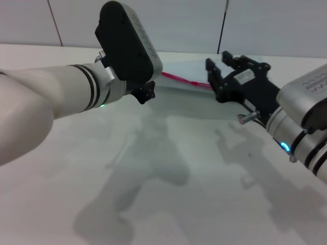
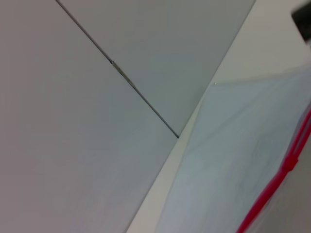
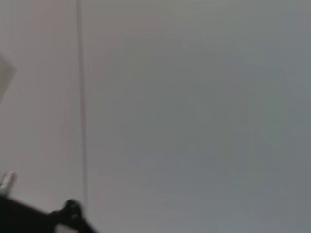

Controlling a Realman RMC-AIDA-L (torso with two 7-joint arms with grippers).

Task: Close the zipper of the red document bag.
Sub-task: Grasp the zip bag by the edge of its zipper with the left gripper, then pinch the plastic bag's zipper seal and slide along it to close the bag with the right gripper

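Looking at the red document bag [image 1: 189,97] held partly raised at the far side of the bench [image 1: 168,194], close to the wall, partly hidden behind both arms. Running along its near long edge: the zipper [image 1: 181,79], going roughly side to side across the head view, so any closing pull probably needs to travel along that line, not toward or away from the robot.

Hovering right at the visible end of the red strip: the right claw [image 1: 225,64], fingers spread apart, pinching nothing, pointing at the far edge of the bag. Looking close to the zipper, just beside it.

Over at the other end of the bag: the left claw [image 1: 144,93], mostly blocked by its own wrist housing, so can't tell whether spread or pressed together. Showing the bag and the red strip close up in the left wrist view, though.

Not spotting the slider anywhere, too small or hidden.
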